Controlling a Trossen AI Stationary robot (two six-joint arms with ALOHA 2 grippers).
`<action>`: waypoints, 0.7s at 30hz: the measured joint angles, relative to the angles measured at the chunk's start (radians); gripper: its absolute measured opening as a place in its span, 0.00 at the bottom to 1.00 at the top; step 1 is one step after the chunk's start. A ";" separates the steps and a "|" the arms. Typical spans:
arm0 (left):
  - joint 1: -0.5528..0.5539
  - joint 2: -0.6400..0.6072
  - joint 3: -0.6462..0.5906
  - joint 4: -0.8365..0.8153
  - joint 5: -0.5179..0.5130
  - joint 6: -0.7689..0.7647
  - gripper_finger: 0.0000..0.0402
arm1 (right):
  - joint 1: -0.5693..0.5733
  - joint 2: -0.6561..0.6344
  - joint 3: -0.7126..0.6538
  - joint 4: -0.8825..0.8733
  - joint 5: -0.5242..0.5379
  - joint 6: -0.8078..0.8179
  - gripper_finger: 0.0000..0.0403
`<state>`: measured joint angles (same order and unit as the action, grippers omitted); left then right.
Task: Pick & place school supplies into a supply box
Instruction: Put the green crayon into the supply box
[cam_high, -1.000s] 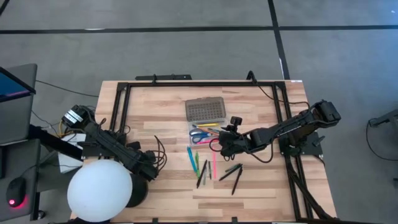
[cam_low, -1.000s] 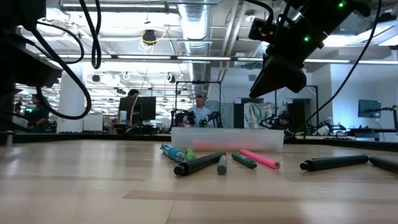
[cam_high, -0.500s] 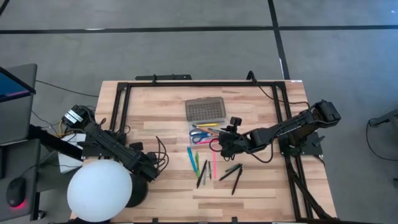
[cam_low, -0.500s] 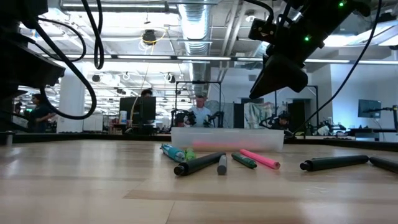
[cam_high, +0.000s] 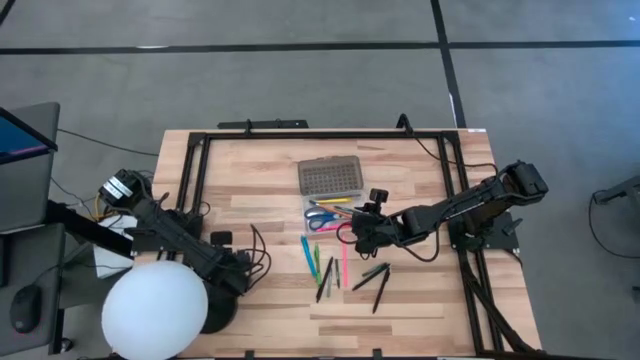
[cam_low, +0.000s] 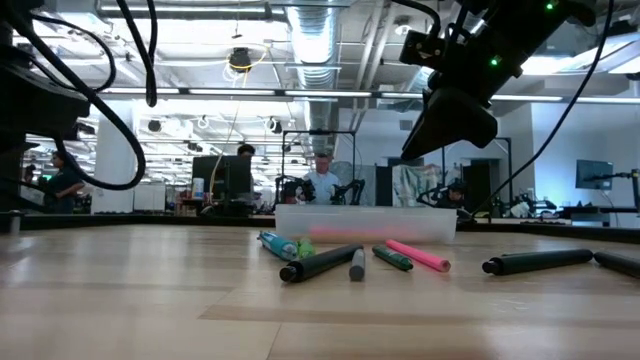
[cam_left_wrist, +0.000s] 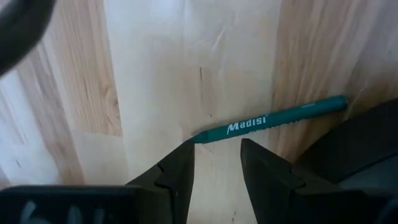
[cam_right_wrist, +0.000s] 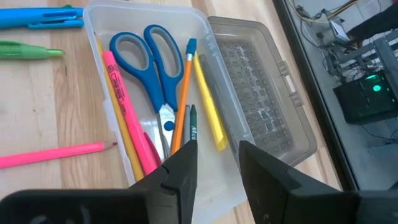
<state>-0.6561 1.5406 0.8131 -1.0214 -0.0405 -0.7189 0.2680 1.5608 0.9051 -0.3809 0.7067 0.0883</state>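
- So right gripper (cam_high: 352, 232) hangs above the supply box (cam_right_wrist: 186, 93), fingers apart, empty.
- Left gripper (cam_left_wrist: 214, 163), open, hovers over a green pen (cam_left_wrist: 270, 119) near the table's left edge.

Blue-handled scissors (cam_right_wrist: 152, 68), orange pencil (cam_right_wrist: 183, 93), grey grid-textured lid (cam_right_wrist: 261, 99), teal pen (cam_left_wrist: 270, 119).

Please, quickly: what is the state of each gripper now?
Left gripper: open, empty, just above a green pen on the table.
Right gripper: open, empty, over the supply box.
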 joint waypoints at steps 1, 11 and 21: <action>-0.003 0.000 0.000 0.002 -0.005 0.000 0.31 | 0.000 0.000 0.000 0.000 0.000 0.000 0.27; -0.001 0.000 0.000 -0.001 -0.080 -0.010 0.31 | 0.000 0.000 0.000 0.000 0.000 0.000 0.27; 0.001 0.000 0.000 -0.041 -0.066 -0.073 0.31 | 0.000 0.000 0.000 0.001 0.000 0.000 0.27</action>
<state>-0.6556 1.5406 0.8127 -1.0622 -0.1067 -0.7918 0.2680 1.5610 0.9051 -0.3801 0.7063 0.0879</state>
